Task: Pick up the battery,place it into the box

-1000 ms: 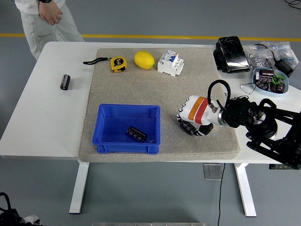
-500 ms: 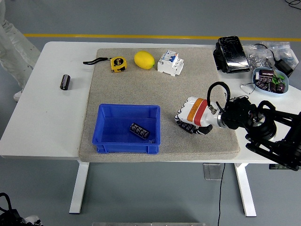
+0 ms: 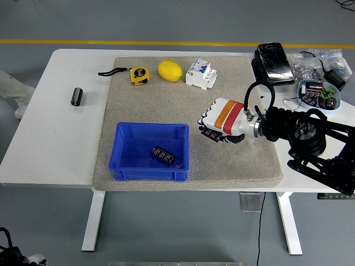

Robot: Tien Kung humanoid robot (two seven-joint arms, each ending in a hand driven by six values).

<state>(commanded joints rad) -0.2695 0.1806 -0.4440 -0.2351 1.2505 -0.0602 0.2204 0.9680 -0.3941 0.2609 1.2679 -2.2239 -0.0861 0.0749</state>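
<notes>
Compared with half a second ago, the right hand (image 3: 221,120) has moved a little up and to the left over the mat, and the person at the left edge (image 3: 12,91) has almost left the picture; only a light trouser leg shows there. Going from left to right on the white worktop (image 3: 61,144): a dark battery (image 3: 76,96) lies alone on the bare surface, well apart from everything. Next comes the grey mat (image 3: 166,100), and on its far part lie a yellow tape measure (image 3: 140,75), a lemon (image 3: 170,70) and a white circuit breaker (image 3: 200,74). On the near part stands the blue box (image 3: 125,163), and a second battery (image 3: 163,155) lies inside it, near the right wall. Right of the box is the right hand, its fingers (image 3: 211,133) loosely curled downward and holding a dark battery. Further right are a black device (image 3: 273,62) and a bowl of small parts (image 3: 318,94). The left arm is just visible in the bottom left corner.
</notes>
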